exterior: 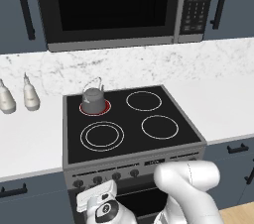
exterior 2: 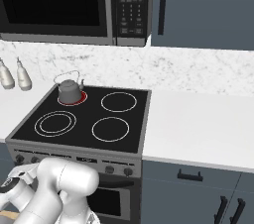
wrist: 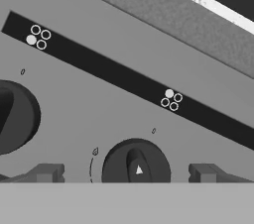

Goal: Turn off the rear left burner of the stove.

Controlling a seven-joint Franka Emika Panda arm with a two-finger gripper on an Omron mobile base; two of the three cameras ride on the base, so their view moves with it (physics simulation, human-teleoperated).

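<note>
Two pale bottles [exterior: 20,97] stand on the white counter [exterior: 30,139] left of the black-glass stove [exterior: 130,119], whose red-glowing rear left burner [exterior: 94,108] lies half hidden under a grey metal kettle [exterior: 93,98], contents unseen, while the gripper [wrist: 126,172] straddles a round dark knob [wrist: 136,167], jaws wide apart.

The small grey metal kettle [exterior: 94,100] sits over the glowing red rear left burner ring [exterior: 95,110] of the black glass stove [exterior: 130,122], hiding most of it; just a red crescent peeks out. Below the stove's front edge, the white robot arm [exterior: 186,188] covers part of the row of small dark knobs [exterior: 116,175] and the oven door. In the hand view, a dark round knob [wrist: 15,117] is cut by the left edge, and the tiny marks [wrist: 95,151] beside the centre knob [wrist: 136,167] are too small to read.
</note>
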